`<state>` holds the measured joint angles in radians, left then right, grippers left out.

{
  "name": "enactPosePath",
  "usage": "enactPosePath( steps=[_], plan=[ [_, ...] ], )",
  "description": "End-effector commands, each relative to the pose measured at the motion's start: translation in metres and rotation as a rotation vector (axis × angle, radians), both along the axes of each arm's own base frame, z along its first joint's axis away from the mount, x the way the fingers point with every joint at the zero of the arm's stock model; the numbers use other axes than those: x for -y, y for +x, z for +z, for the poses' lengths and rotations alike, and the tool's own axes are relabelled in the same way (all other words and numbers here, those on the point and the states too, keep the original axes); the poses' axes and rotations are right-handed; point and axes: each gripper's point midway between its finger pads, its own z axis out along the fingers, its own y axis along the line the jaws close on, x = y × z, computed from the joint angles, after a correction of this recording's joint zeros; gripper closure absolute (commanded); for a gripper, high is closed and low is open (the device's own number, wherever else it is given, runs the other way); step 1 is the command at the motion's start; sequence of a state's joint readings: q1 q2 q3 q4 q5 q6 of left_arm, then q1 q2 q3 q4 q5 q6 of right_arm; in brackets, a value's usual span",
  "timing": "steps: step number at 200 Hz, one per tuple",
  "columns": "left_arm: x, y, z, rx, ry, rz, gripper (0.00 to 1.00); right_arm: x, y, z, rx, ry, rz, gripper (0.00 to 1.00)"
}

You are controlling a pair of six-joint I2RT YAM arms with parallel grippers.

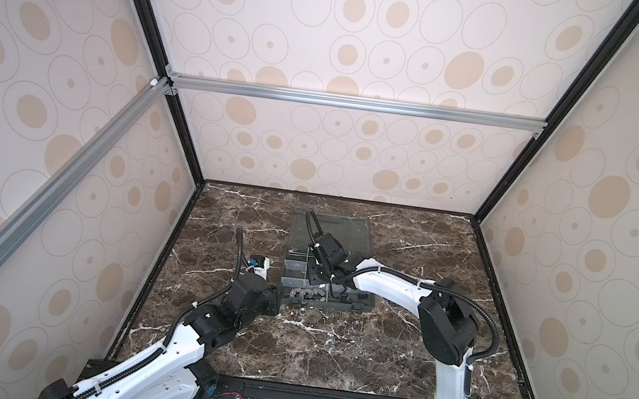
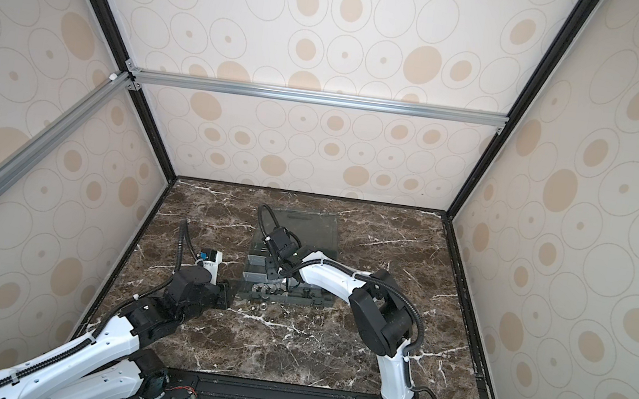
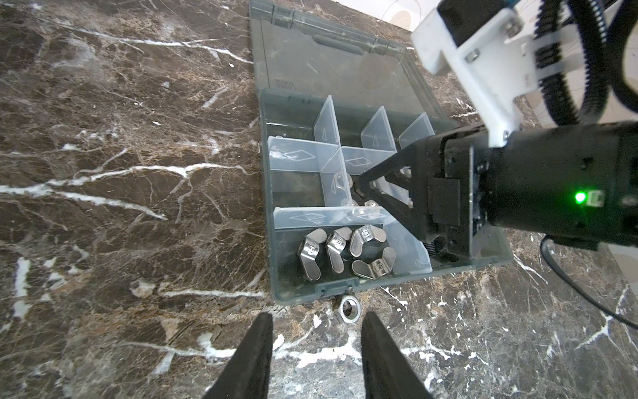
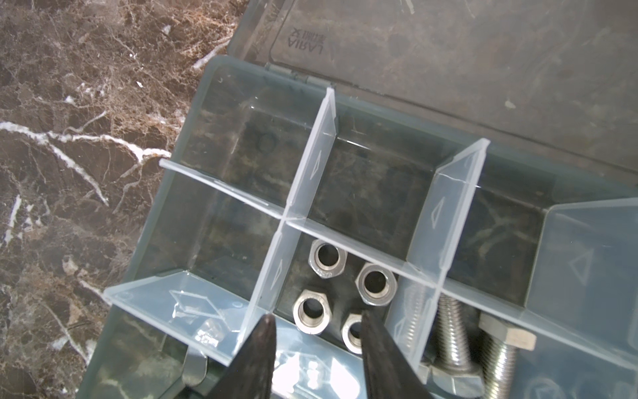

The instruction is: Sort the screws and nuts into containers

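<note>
Silver hex nuts [image 4: 376,300] share one compartment of the organizer box [image 3: 379,281] at the tabletop [image 3: 121,207] centre, bolts [image 4: 448,328] the adjoining one, so the right gripper [image 4: 316,316] fingers hang released above them, while the left gripper [image 3: 317,316] fingers, likewise released, aim at a loose nut [image 3: 349,308] just beside the box's near wall, apparently the next pick.

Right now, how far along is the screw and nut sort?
Done: four wing nuts share one compartment, four hex nuts another, and bolts the next one over. In hand: nothing. The right hand hangs open over the hex nuts; the left hand is open by a loose hex nut on the table outside the box. Left: that nut, as far as visible.
</note>
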<state>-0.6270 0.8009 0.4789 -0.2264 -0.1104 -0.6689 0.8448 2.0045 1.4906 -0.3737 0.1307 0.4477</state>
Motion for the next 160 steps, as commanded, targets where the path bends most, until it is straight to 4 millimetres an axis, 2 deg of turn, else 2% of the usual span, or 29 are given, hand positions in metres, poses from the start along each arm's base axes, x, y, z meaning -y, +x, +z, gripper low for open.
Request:
enactPosePath(
  steps=[1, 60, 100, 131, 160],
  plan=[
    [-0.004, 0.001, 0.003, 0.001, -0.007, 0.025, 0.58, 0.004, 0.003, 0.017, 0.018, 0.028, -0.019, 0.55],
    [-0.004, 0.001, 0.002, -0.003, -0.004, 0.021, 0.58, 0.012, -0.001, 0.037, 0.05, 0.056, -0.037, 0.55],
    [-0.001, 0.001, 0.002, -0.006, -0.004, 0.007, 0.57, 0.021, -0.008, 0.058, 0.077, 0.088, -0.052, 0.54],
    [0.003, 0.002, 0.0, -0.013, -0.005, -0.009, 0.57, 0.038, -0.018, 0.07, 0.092, 0.092, -0.081, 0.54],
    [0.007, 0.003, -0.001, -0.018, 0.003, -0.029, 0.57, 0.062, -0.029, 0.077, 0.115, 0.089, -0.117, 0.53]
  ],
)
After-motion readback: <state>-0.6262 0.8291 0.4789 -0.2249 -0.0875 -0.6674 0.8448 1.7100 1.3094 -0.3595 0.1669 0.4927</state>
